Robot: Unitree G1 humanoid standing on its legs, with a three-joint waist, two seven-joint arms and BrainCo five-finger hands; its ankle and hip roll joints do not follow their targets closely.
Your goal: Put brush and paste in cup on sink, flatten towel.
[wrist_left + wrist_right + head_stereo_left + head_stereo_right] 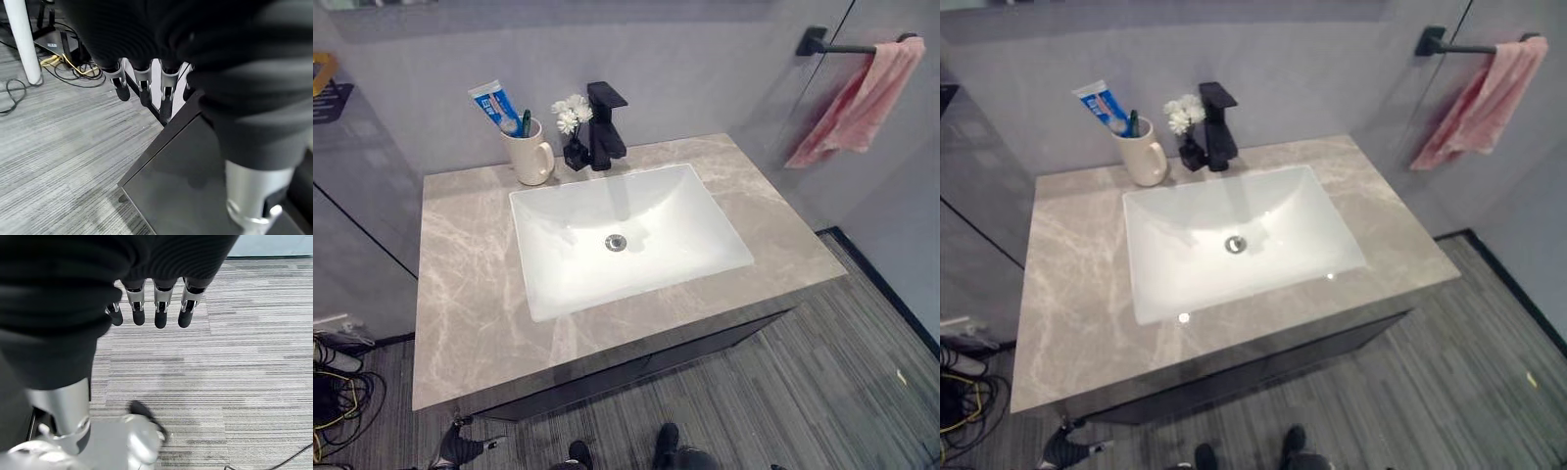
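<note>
Grey marble counter [470,294] carries faucet [605,125], flowers [572,115] beside cup [530,152].

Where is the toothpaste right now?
The toothpaste stands in the cup with the brush, at the counter's back left, beside the flowers and black tap.

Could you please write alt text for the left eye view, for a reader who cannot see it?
A white sink is set in a grey marble counter, with a cream cup holding the toothpaste and toothbrush beside a black tap and small white flowers. A pink towel hangs bunched on a wall rail.
</note>
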